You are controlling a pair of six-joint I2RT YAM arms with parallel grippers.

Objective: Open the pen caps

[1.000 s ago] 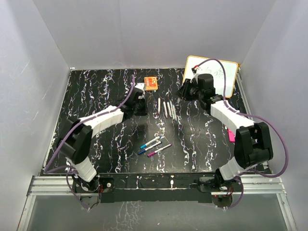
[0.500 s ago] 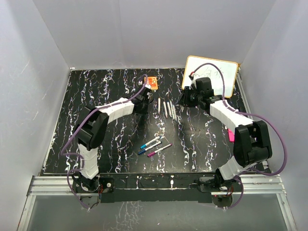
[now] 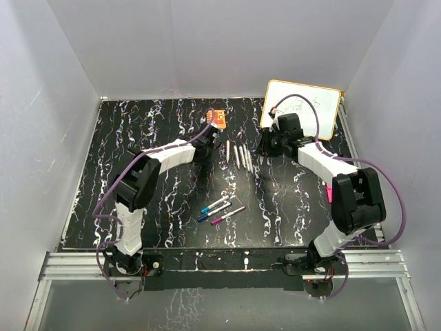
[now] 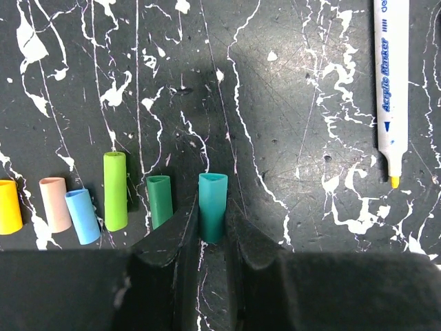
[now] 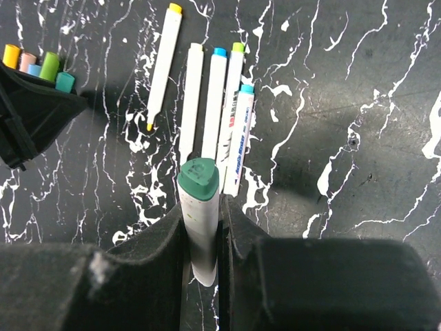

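A teal cap (image 4: 212,207) lies on the black surface (image 4: 275,103), pinched between the tips of the left fingers (image 4: 165,241). Five more caps (image 4: 115,191) lie in a row just to their left. The right fingers (image 5: 155,255) pinch a white pen (image 5: 200,227) with a green end, and five more pens (image 5: 213,103) lie just past their tips.

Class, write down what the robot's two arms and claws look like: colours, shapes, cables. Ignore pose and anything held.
Both the left arm and right arm alternate white shell links with chunky black joint housings. A purple cable loops loosely along each. The left claw and right claw each have two matte black, wedge-shaped fingers.
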